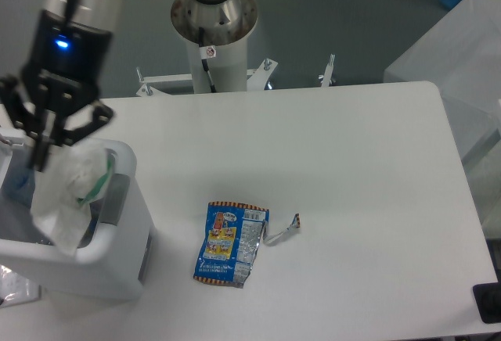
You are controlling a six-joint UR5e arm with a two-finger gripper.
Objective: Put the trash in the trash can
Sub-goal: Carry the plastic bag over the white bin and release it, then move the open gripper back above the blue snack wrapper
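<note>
Trash is split between two places as I read the feed. The crumpled plastic wrapper (69, 192), clear-white with a green streak, hangs from my gripper (41, 153) at the far left, and the fingers look clenched on its top edge. It droops straight down from the fingertips, its long axis near vertical, with the lower end dangling over the trash can (117, 235). What the next move turns on is whether that hanging tail sits inside the thick rim or over it: from this angle the bottom of the wrapper overlaps the near-right rim, and I cannot tell for certain that it clears it. I would judge the gripper needs to sit a little further left, over the open mouth, before letting go, or the wrapper could drape on the rim and slide outside.

Some litter already shows inside the bin, though it is too dim to name.

On the table (368, 177), well apart to the right of the bin, lies the flat blue-and-yellow snack packet (228, 243), its long axis running near to far with the silver foil inside showing along its right side. Just beside its upper right corner is the small foil scrap (285, 230), which may be touching it. Both lie lower and to the right of the gripper, untouched, so two pieces remain after this drop.
</note>
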